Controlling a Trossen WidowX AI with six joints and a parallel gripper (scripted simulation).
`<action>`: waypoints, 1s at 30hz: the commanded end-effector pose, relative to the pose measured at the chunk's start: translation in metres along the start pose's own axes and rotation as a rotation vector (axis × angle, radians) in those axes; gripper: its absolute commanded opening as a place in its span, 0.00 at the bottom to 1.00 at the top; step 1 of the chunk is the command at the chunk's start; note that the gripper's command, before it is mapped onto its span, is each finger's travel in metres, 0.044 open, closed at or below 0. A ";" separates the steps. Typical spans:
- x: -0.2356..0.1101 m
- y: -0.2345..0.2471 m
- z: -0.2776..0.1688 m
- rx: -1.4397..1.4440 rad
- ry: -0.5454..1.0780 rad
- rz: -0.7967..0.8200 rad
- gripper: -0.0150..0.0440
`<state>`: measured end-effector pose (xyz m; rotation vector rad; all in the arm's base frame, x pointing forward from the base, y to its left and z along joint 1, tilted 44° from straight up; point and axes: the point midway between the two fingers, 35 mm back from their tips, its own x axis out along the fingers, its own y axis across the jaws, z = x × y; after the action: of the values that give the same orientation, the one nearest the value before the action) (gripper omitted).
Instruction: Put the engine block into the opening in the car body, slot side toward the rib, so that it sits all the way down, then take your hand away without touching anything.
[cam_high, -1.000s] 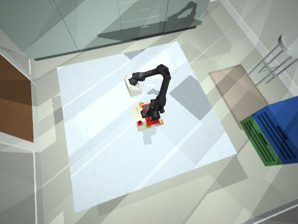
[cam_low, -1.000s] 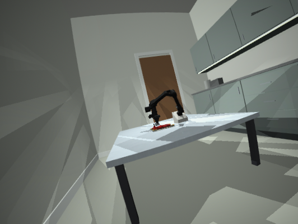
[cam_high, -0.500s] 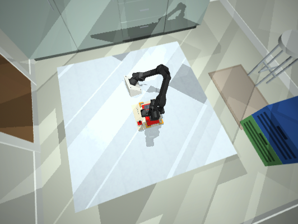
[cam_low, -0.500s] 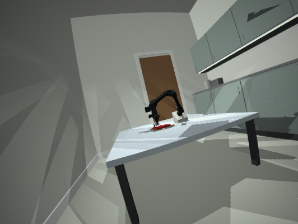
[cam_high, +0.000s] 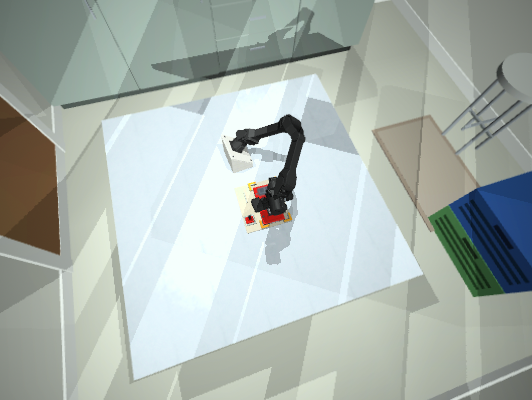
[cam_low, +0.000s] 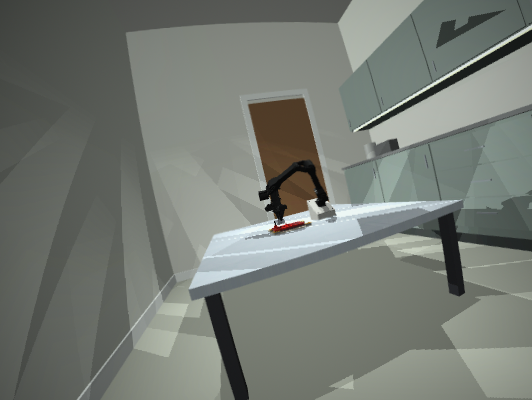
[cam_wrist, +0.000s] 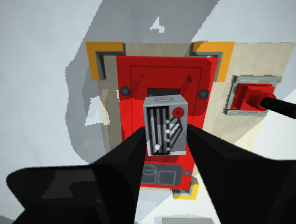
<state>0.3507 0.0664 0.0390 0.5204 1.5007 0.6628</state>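
Observation:
In the wrist view my gripper (cam_wrist: 165, 129) is shut on the grey engine block (cam_wrist: 165, 125), a box with ribbed top and a red round cap. It hangs over the red car body (cam_wrist: 129, 115), just in front of the dark opening (cam_wrist: 162, 92). The car body lies on a beige board (cam_wrist: 250, 60) with orange corner marks. In the top view the gripper (cam_high: 263, 204) is over the red car body (cam_high: 272, 217) near the table's middle. In the exterior view the gripper (cam_low: 278, 218) is low over the car body (cam_low: 290, 226).
A red part in a grey holder (cam_wrist: 250, 97) (cam_high: 248, 219) sits on the board beside the car body. The arm's white base (cam_high: 237, 156) (cam_low: 320, 210) stands behind it. A blue and green crate (cam_high: 487, 235) and a stool (cam_high: 515, 80) stand off the table.

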 end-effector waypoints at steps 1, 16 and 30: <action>0.000 0.000 0.000 0.007 -0.001 0.002 0.52; 0.000 0.000 0.000 0.226 0.000 0.003 0.52; 0.000 0.000 0.000 -0.024 -0.001 0.002 0.52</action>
<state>0.3508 0.0661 0.0390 0.5299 1.5046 0.6539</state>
